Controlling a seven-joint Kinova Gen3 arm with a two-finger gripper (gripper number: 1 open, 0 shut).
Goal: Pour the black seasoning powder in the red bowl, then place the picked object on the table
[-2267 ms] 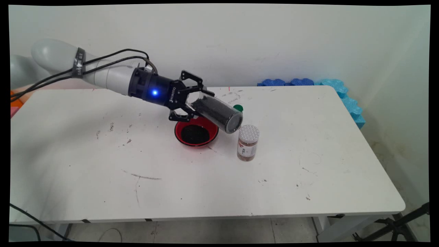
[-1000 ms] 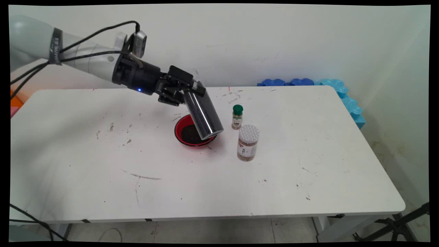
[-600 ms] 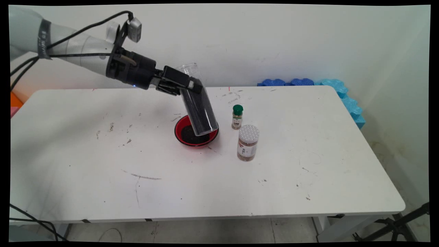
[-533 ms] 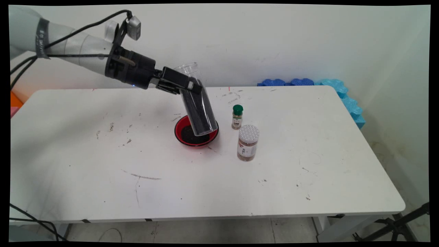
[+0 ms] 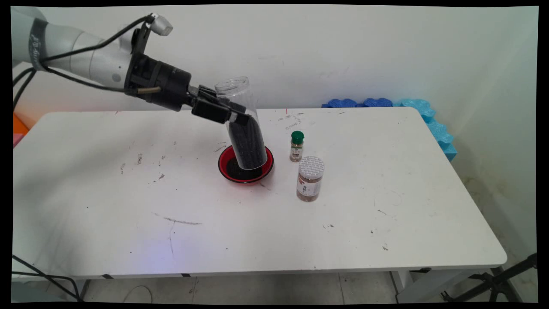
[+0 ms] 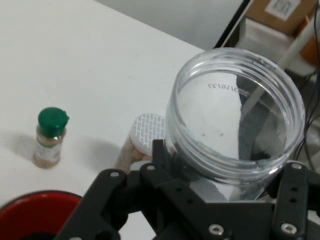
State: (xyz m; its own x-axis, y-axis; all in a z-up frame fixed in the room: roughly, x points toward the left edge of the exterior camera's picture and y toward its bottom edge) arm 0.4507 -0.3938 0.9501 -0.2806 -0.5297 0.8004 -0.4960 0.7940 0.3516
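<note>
My gripper [image 5: 231, 115] is shut on a clear plastic jar [image 5: 244, 128] holding dark grains. The jar leans nearly upright, mouth upward, its base over a red bowl [image 5: 224, 160] that has dark grains in it. In the hand view the jar's open mouth [image 6: 235, 132] fills the middle, gripped by the black fingers [image 6: 165, 167], and the red bowl [image 6: 30, 212] sits at the bottom left. A small green-capped spice bottle [image 5: 296, 146] and a white-lidded jar [image 5: 309, 178] stand just right of the bowl.
Blue foam pieces [image 5: 411, 116] line the table's far right corner by the wall. The white table [image 5: 386, 206] carries scuffs and scattered specks. In the hand view the green-capped bottle [image 6: 50, 137] and the white lid [image 6: 147, 132] appear beside the held jar.
The held jar has swung from lying tipped toward the right to nearly upright over the bowl. The wrist has risen and drawn back to the left.
</note>
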